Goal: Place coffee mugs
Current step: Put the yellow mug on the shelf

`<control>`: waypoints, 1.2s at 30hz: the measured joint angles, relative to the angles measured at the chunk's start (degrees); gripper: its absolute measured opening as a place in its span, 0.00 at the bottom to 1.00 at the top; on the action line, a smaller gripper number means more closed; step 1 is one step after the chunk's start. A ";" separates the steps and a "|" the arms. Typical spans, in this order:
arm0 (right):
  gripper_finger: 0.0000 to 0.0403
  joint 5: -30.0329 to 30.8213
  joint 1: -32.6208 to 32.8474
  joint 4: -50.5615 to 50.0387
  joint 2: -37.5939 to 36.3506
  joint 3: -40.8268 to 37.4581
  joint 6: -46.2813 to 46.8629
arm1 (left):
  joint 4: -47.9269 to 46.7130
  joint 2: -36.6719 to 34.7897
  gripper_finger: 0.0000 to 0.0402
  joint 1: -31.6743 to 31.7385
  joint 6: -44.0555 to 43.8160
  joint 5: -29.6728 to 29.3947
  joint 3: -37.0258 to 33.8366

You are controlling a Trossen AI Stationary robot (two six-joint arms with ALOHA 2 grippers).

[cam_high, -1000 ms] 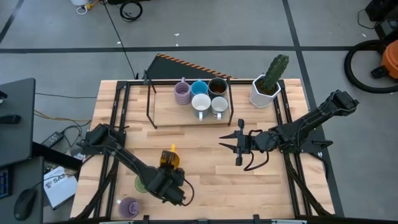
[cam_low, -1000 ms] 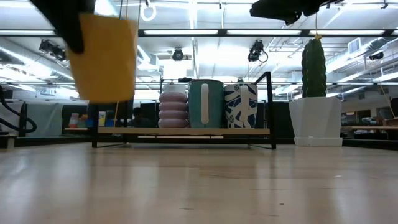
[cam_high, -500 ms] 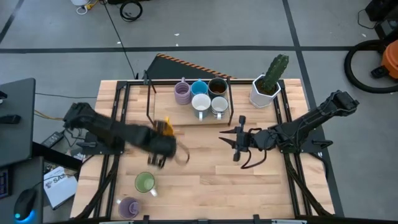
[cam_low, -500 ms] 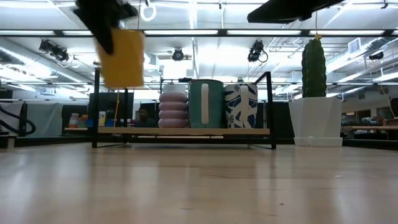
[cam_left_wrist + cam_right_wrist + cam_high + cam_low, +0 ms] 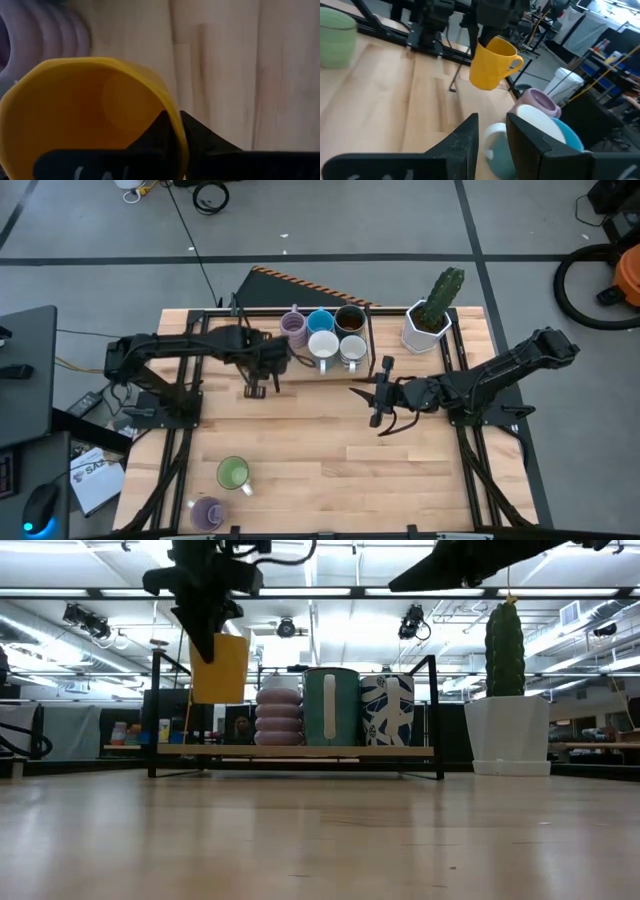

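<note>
My left gripper (image 5: pixel 208 628) is shut on the orange mug (image 5: pixel 219 668) and holds it in the air beside the black rack (image 5: pixel 300 751), next to the purple mug (image 5: pixel 280 716). On the rack's shelf also stand a blue mug (image 5: pixel 320 321), a dark brown mug (image 5: pixel 350 318) and two white mugs (image 5: pixel 322 345) (image 5: pixel 353 350). A green mug (image 5: pixel 233 473) and a second purple mug (image 5: pixel 207 513) stand on their bases near the table's near left corner. My right gripper (image 5: pixel 381 396) hovers open at mid-table, right of the rack, touching nothing. My left gripper holds the orange mug by its rim (image 5: pixel 176 131), one finger inside the cup and one outside, pinching the wall. The fingers come down from above. The mug hangs below them, lifted clear of the table and roughly upright, its handle (image 5: pixel 515 62) pointing away from the fingers.
A white angular pot (image 5: pixel 424 330) with a green cactus (image 5: pixel 444 290) stands at the far right of the table, beside the rack. The rack's black posts (image 5: pixel 156 710) rise close to the held mug. Bare wood lies between the rack and the near edge.
My left gripper has carried the orange mug from near the table's near edge, by the green mug, toward the far edge, up to the rack's left part beside the purple mug. The mug has stayed lifted clear throughout. My right gripper has shifted only slightly.
</note>
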 joint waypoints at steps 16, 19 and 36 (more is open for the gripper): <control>0.26 -9.03 -8.08 2.82 0.02 0.00 -2.79 | 3.00 1.05 0.07 16.35 16.23 6.17 0.00; 0.26 -10.43 -8.73 2.87 0.02 0.00 -3.10 | 4.03 2.29 0.07 18.29 18.77 6.72 0.00; 0.26 -11.91 -9.06 2.84 0.02 0.00 -3.13 | 8.01 7.78 0.07 28.56 30.12 12.14 0.02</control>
